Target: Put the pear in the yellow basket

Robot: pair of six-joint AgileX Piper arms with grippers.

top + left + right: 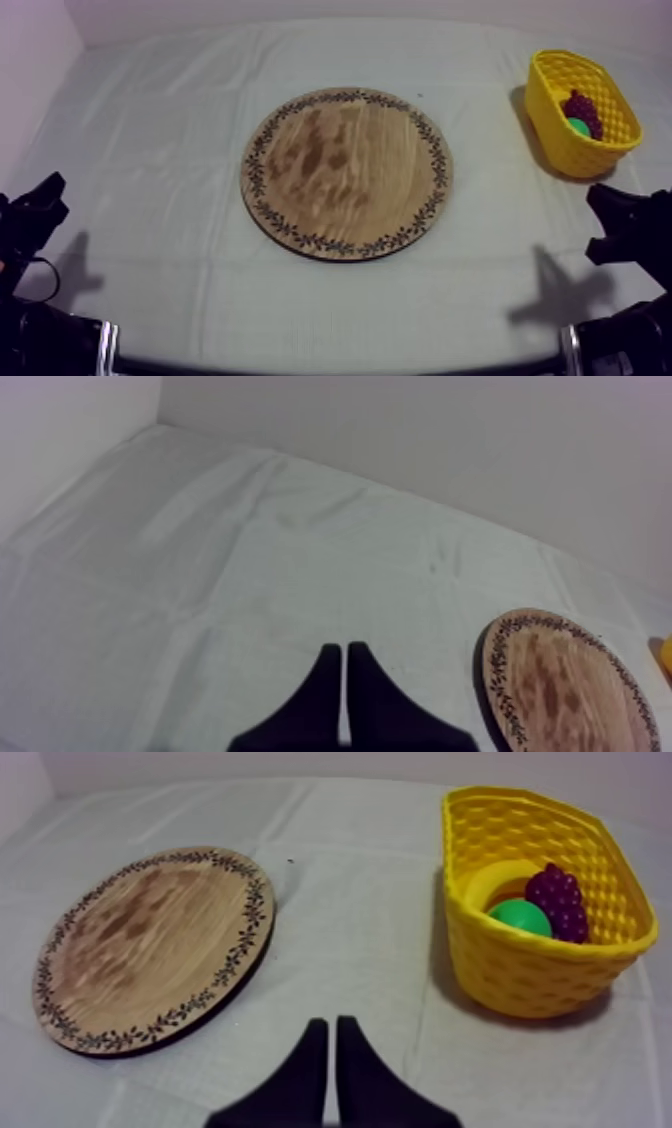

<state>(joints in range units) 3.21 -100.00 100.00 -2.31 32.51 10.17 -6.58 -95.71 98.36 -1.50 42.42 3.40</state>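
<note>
The pear (520, 917) lies in the yellow basket (540, 977), just beside the bunch of grapes (558, 900). The basket wall hides its lower part (only a green rounded top shows), so we cannot tell its long axis. Our left gripper (345, 648) and right gripper (331, 1022) are both closed on nothing, well away from the wooden board (150, 942).

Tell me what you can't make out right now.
Right wrist view: green fruit in the yellow basket, half hidden by its near wall and the grapes; pear or not, unclear.
Left wrist view: wooden board cut off by the picture's edge.
Top view: basket floor, hidden by fruit and wall.
</note>
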